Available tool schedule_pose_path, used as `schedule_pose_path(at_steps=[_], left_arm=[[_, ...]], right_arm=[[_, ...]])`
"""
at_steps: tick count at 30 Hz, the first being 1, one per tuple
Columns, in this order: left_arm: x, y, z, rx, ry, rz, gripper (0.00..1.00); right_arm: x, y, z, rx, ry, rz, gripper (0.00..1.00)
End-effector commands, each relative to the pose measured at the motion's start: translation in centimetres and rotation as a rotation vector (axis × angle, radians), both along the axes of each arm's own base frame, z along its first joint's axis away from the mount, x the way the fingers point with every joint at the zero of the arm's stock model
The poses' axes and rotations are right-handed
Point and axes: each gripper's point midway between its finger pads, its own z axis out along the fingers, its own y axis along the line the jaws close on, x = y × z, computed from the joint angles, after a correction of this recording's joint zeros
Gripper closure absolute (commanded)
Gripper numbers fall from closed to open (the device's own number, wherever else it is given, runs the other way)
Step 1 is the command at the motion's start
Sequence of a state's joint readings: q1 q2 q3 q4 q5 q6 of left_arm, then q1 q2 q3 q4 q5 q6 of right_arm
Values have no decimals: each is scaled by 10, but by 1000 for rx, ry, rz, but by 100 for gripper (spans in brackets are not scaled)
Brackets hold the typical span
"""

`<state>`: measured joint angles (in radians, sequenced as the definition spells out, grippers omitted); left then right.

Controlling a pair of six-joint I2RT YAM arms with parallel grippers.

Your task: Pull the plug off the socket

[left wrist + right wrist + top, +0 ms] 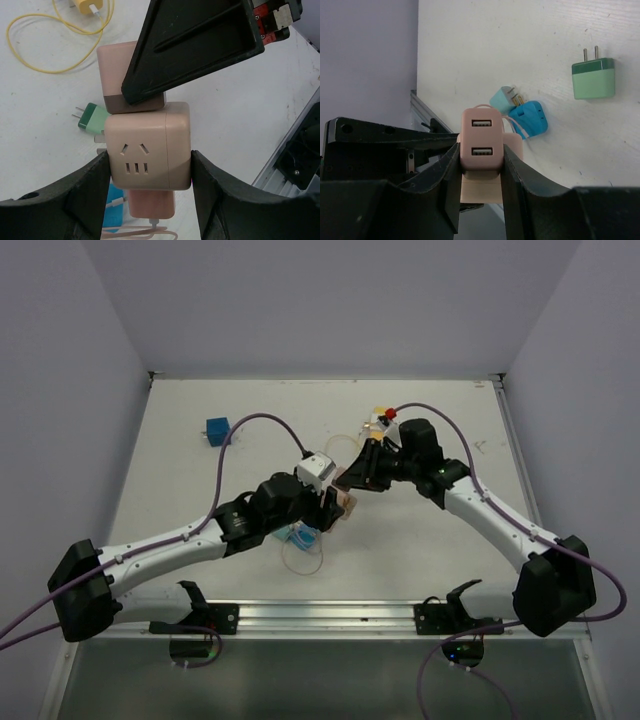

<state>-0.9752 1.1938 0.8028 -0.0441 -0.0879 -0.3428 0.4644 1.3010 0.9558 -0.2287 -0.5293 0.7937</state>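
A beige cube socket is clamped between my left gripper's fingers; it also shows in the top view. A pink two-port USB plug sits against the socket's far face. My right gripper is shut on this plug from both sides, and one of its black fingers covers part of it in the left wrist view. A second pink plug with a cable sticks out of the socket's near face. Both grippers meet at table centre, the left and the right.
A green plug lies on the table beside the socket, also visible in the right wrist view. A blue plug and a teal one lie near the front. A yellow charger with cable lies behind. A blue block sits far left.
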Motion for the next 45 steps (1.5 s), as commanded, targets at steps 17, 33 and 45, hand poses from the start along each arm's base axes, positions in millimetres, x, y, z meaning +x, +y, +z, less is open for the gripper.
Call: schedule_pose_path(at_steps=[17,33,45], left_arm=[[-54,34,-73,165,258,-54,100],[25,54,4,91,65,276,100],[73,83,14,9,133,546,100]], right_arm=[[86,-52,81,-27,-313,-277,100],[14,-49,-95,-143,37,-105,96],[2,-17,-151,-142,98,14,88]])
